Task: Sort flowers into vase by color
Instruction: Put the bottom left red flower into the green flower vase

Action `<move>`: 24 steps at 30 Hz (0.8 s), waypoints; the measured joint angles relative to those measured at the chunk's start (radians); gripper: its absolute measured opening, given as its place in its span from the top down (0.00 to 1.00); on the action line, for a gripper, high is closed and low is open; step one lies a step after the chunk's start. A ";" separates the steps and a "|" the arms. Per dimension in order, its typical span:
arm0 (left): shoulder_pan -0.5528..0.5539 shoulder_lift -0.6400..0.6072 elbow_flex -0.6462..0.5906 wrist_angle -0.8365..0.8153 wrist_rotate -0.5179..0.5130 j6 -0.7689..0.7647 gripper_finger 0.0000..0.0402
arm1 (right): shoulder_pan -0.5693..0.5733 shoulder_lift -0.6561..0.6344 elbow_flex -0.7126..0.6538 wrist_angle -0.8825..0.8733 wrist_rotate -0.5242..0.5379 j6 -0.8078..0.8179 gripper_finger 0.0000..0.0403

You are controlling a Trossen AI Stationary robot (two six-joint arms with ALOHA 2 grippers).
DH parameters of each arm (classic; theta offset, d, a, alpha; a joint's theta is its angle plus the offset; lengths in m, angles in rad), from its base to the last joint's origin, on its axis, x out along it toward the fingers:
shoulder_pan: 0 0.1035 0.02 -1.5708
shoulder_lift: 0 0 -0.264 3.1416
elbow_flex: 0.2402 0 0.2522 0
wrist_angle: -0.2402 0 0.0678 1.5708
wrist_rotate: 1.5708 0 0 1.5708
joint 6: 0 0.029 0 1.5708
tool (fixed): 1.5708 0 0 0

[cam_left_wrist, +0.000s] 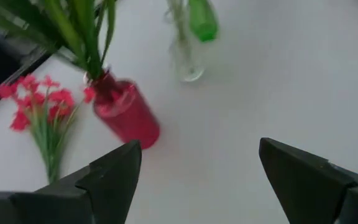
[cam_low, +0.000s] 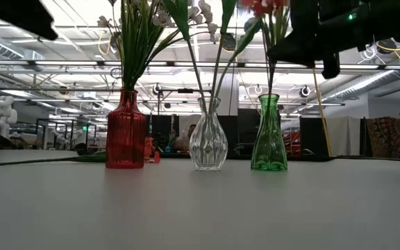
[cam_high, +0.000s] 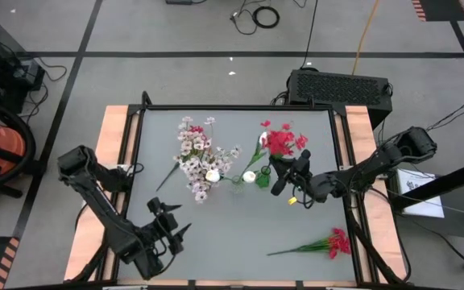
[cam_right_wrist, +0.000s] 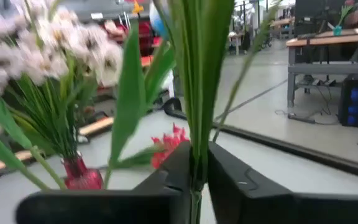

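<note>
Right hand (cam_right_wrist: 197, 165) pinching green stem (cam_right_wrist: 199, 93), red vase (cam_right_wrist: 79, 174) visible at left.

We see three vases (cam_high: 236, 178) in a row mid-table (cam_high: 240, 234), flowers in them; one sprig (cam_high: 321, 244) lies near-right.

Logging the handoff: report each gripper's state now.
Left gripper: open, empty, moving near the table's front.
Right gripper: closed on a green stem above the green vase.

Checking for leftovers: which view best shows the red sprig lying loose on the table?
The high view: the loose red sprig lies whole near the right front corner. The left wrist view shows it blurred beside the red vase; the others miss it.
</note>
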State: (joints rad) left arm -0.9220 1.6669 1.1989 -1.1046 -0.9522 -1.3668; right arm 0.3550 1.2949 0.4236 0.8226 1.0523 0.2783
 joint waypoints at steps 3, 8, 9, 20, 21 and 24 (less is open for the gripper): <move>0.025 0.000 -0.031 -0.040 0.037 -0.043 0.22 | 0.003 0.000 0.000 -0.036 -0.008 0.032 0.79; 0.054 0.000 -0.069 -0.121 0.083 -0.154 0.29 | 0.032 -0.009 0.000 -0.045 -0.037 0.047 0.63; 0.054 0.000 -0.076 -0.123 0.084 -0.167 0.30 | 0.040 -0.015 0.000 -0.049 -0.037 0.052 0.60; 0.110 -0.002 -0.247 -0.140 0.123 -0.251 0.38 | 0.123 -0.247 0.001 -0.411 -0.035 0.170 0.36; 0.117 -0.007 -0.261 -0.134 0.132 -0.251 0.39 | 0.132 -0.276 0.001 -0.450 -0.039 0.186 0.35; 0.134 -0.025 -0.289 -0.137 0.151 -0.247 0.41 | 0.158 -0.362 0.001 -0.522 -0.077 0.204 0.33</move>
State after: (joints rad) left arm -0.7883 1.6420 0.9097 -1.2420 -0.8008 -1.6133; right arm 0.5125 0.9330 0.4248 0.3004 0.9753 0.4819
